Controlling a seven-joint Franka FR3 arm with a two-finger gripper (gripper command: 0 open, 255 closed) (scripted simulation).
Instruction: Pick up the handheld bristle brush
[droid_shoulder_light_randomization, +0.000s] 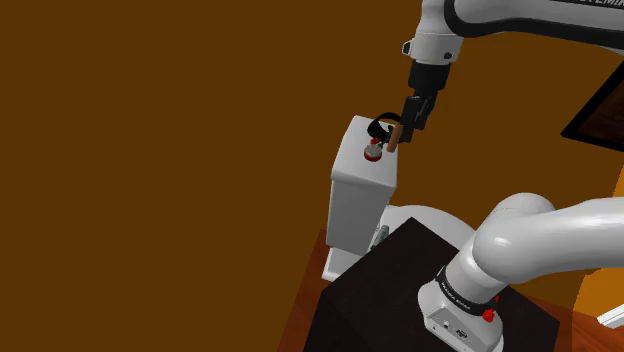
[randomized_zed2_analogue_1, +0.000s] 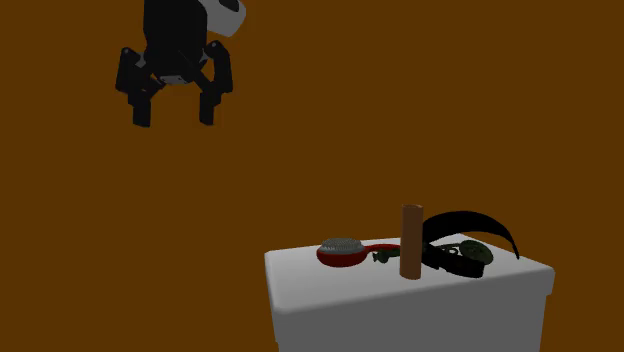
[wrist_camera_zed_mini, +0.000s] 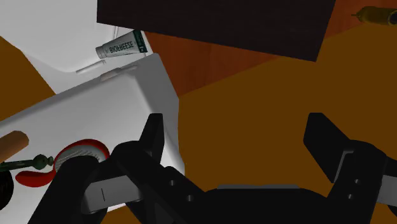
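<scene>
Approach step: gripper (randomized_zed2_analogue_1: 175, 119) wide open and empty, hanging well above and aside of the brush (randomized_zed2_analogue_1: 343, 250) lying on the white box (randomized_zed2_analogue_1: 400, 305); next, centre over it and descend

So there's a white blocky toilet tank against a plain brown wall (randomized_zed2_analogue_1: 300, 120), and on top a brown cylinder (randomized_zed2_analogue_1: 411, 241) stands upright with a black curved strap (randomized_zed2_analogue_1: 485, 224) arching just beside it and a small dark green thing (randomized_zed2_analogue_1: 381, 257) lying right at its base. Lower down next to the tank, a white tube with green lettering (wrist_camera_zed_mini: 121, 46) lies on a white rounded surface (droid_shoulder_light_randomization: 425, 215), with reddish wood floor (wrist_camera_zed_mini: 210, 63) near it
</scene>
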